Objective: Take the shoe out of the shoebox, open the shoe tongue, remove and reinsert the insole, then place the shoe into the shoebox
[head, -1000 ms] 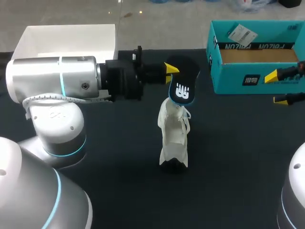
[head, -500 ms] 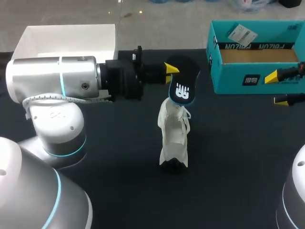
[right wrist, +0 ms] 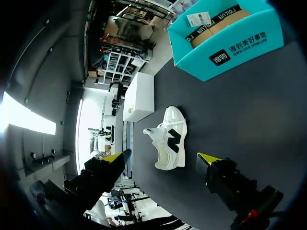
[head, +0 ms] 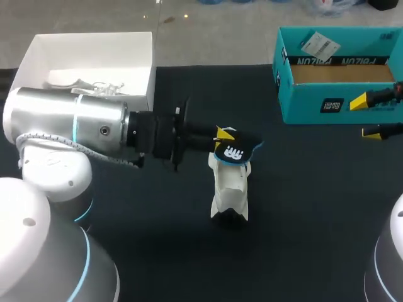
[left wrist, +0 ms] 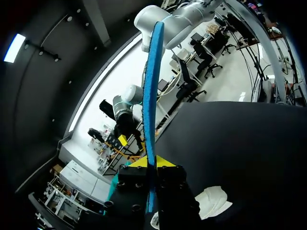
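A white shoe (head: pixel 230 189) with black trim stands in the middle of the black table (head: pixel 302 207). My left gripper (head: pixel 221 136) is shut on the edge of a black insole (head: pixel 235 151) with a blue underside, held well above the shoe. In the left wrist view the insole (left wrist: pixel 151 91) runs edge-on out from between the shut yellow tips of the left gripper (left wrist: pixel 151 162), with the shoe (left wrist: pixel 212 201) below. My right gripper (head: pixel 369 117) stands open at the right edge, in front of the teal shoebox (head: pixel 334 104). From the right gripper (right wrist: pixel 160 158) the shoe (right wrist: pixel 170 139) lies well ahead.
The teal shoebox (right wrist: pixel 225 43) stands open at the back right with a paper tag inside. A white open box (head: pixel 145 56) at the back left holds something white with laces. The same white box (right wrist: pixel 139 96) lies beyond the shoe in the right wrist view.
My left arm has come down and toward the front with the insole, from above and behind the shoe to a place still well above it. The right gripper has not moved.
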Robot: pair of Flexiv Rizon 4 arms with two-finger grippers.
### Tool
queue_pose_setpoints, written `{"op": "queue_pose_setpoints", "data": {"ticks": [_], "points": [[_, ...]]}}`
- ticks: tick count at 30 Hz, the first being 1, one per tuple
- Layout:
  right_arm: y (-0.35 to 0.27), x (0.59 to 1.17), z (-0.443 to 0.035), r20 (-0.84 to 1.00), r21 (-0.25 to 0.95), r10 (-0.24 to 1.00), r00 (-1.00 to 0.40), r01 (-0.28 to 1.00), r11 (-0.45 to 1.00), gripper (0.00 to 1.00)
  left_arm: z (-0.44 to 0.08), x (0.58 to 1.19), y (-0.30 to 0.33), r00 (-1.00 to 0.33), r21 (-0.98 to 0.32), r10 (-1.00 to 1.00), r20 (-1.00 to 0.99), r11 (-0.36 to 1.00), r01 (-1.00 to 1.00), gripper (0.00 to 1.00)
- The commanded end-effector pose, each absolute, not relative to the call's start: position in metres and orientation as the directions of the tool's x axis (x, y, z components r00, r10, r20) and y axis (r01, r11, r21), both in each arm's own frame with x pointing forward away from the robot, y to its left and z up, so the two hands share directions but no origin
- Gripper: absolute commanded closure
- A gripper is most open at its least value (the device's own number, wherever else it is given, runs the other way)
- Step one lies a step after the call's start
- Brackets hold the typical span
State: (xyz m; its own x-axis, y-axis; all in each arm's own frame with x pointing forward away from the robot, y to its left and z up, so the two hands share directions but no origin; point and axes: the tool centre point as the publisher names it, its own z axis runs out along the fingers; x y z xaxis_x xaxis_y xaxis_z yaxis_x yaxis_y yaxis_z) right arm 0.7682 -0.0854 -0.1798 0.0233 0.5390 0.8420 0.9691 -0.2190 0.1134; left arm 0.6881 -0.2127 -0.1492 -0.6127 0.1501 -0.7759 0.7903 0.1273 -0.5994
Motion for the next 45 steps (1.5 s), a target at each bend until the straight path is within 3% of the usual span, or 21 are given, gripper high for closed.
{"op": "queue_pose_setpoints", "data": {"ticks": [1,14,26,45], "points": [[-0.085,0.767,-0.180,0.840,0.113,0.542,0.026,0.969,-0.220,0.00,-0.156,0.668,-0.186,-0.613,-0.594,0.160,-0.773,0.155,0.789,1.00],[-0.085,0.767,-0.180,0.840,0.113,0.542,0.026,0.969,-0.220,0.00,-0.156,0.668,-0.186,-0.613,-0.594,0.160,-0.773,0.155,0.789,1.00],[-0.085,0.767,-0.180,0.840,0.113,0.542,0.026,0.969,-0.220,0.00,-0.217,0.679,-0.190,-0.629,-0.622,0.213,-0.747,0.108,0.775,1.00],[-0.085,0.767,-0.180,0.840,0.113,0.542,0.026,0.969,-0.220,0.00,-0.228,0.680,-0.198,-0.660,-0.653,0.224,-0.717,0.116,0.748,1.00]]}}
